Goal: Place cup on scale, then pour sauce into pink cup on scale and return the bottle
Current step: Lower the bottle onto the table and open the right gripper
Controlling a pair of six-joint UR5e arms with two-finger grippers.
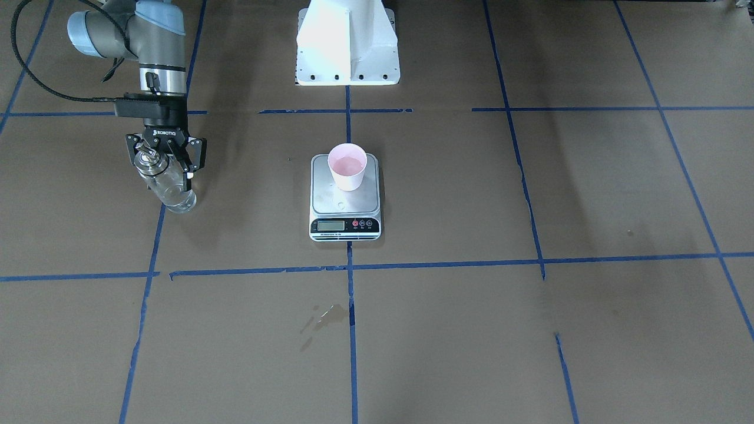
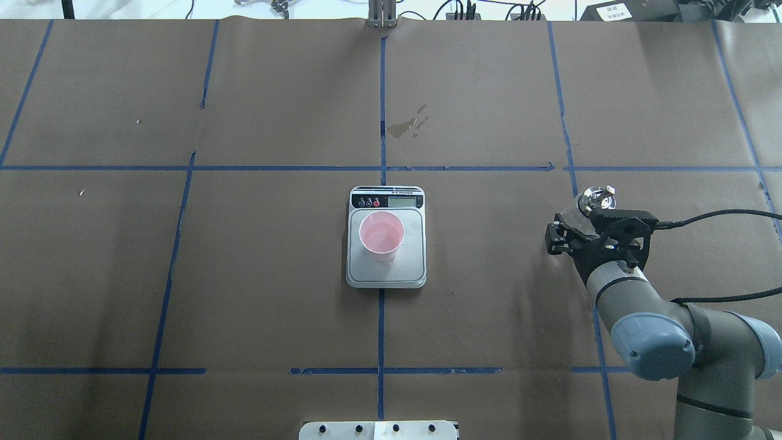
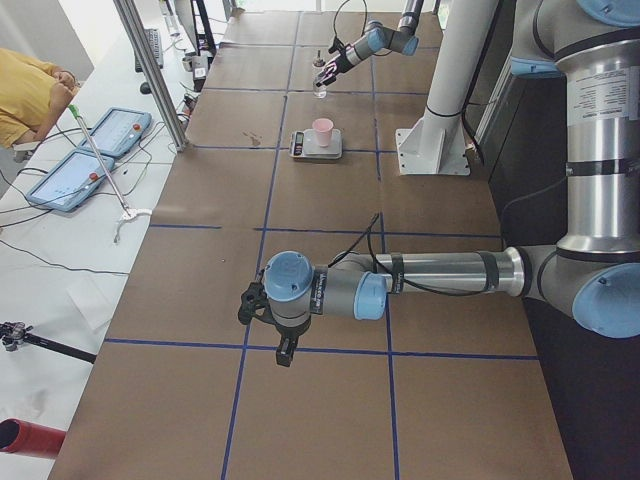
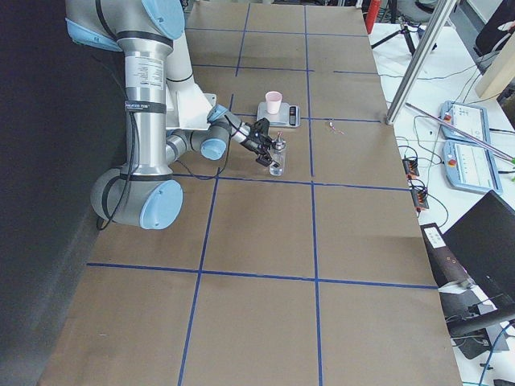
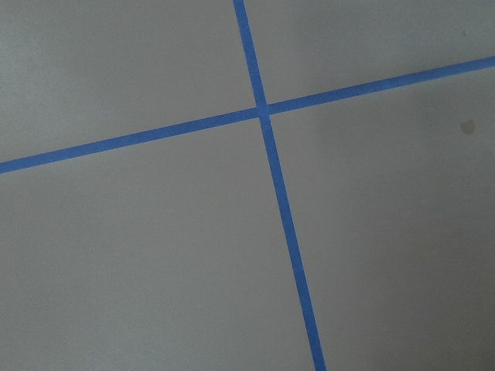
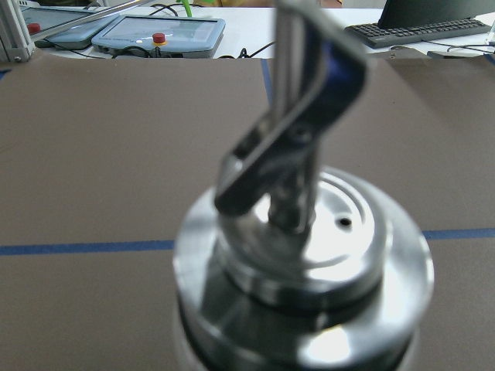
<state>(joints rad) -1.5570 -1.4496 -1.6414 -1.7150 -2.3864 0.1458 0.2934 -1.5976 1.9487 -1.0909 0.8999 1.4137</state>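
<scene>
The pink cup [image 1: 347, 168] stands upright on the back half of the scale [image 1: 327, 200], with clear liquid in its bottom; the cup also shows in the overhead view [image 2: 382, 235]. My right gripper [image 1: 165, 171] is shut on the clear glass bottle [image 1: 175, 193], holding it upright below its metal collar, far to the scale's right side on my side of the table. The bottle's base looks to be at the table surface [image 4: 277, 161]. The metal spout [image 6: 302, 154] fills the right wrist view. My left gripper [image 3: 283, 350] shows only in the left side view, far from the scale; I cannot tell its state.
A wet stain [image 1: 324, 315] lies beyond the scale on the operators' side. The white robot base [image 1: 347, 53] stands behind the scale. Blue tape lines cross the brown table. A person [image 3: 30, 90] and teach pendants [image 3: 90, 150] are beside the table.
</scene>
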